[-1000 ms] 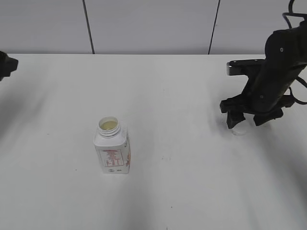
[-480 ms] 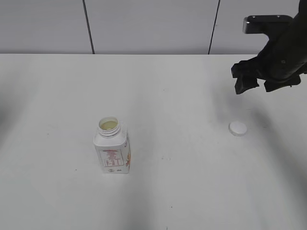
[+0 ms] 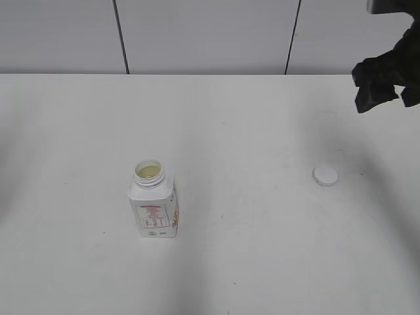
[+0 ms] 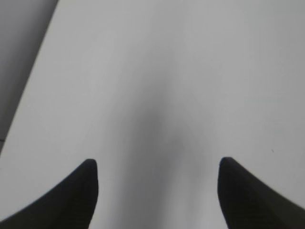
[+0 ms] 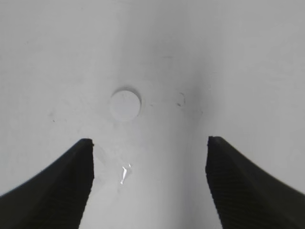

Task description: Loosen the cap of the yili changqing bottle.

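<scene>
**Cap lies apart from the uncapped bottle**

Only the exterior view shows the yili changqing bottle (image 3: pixel 153 202): squarish white plastic, red-printed label, upright on the white tabletop (image 3: pixel 249 249), its round neck uncovered. The cap (image 3: pixel 325 176), a flat white disc, lies well to its right; the right wrist view shows it beneath the right gripper (image 5: pixel 148 183), which is spread wide and holds nothing. The left gripper (image 4: pixel 158 191), also spread and holding nothing, faces bare tabletop.
</scene>
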### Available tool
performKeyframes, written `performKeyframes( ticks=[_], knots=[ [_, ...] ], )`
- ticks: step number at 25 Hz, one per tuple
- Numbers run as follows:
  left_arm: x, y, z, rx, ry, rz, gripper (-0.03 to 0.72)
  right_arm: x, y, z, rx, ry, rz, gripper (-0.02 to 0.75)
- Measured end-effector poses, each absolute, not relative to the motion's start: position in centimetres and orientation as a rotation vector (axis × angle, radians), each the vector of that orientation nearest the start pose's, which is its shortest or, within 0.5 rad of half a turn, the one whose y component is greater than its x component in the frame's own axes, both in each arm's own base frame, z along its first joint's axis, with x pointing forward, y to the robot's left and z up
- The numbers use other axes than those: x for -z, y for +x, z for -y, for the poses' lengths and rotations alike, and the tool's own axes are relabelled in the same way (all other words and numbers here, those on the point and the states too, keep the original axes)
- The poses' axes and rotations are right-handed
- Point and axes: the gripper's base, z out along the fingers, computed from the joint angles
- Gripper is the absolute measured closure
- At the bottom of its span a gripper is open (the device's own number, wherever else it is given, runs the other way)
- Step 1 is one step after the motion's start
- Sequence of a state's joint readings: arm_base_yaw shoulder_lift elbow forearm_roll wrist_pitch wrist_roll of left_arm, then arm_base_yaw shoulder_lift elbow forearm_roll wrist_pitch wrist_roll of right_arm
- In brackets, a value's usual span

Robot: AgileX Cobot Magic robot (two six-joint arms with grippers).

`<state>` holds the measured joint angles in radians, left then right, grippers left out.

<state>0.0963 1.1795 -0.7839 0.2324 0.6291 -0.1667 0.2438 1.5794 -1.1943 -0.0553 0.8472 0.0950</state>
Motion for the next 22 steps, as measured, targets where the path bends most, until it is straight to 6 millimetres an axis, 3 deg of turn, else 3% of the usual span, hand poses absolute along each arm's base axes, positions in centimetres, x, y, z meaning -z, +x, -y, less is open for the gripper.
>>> performKeyframes(
  ticks=[6, 12, 22],
  knots=[
    [-27.8, 20.0, -2.3, -0.086, -0.13, -2.613, 0.207, -29.6, 28.5, -6.5, 0.021, -0.248, -2.779, 0.162],
    [-29.5, 16.0, -1.8, -0.076, -0.125, -2.678, 0.207, -31.4, 25.8, -5.7, 0.047, -0.242, -2.865, 0.162],
    [-33.1, 9.0, -1.1, -0.114, 0.0, -2.467, 0.209, -35.1, 22.6, -4.9, 0.016, -0.225, -2.727, 0.163]
  ],
)
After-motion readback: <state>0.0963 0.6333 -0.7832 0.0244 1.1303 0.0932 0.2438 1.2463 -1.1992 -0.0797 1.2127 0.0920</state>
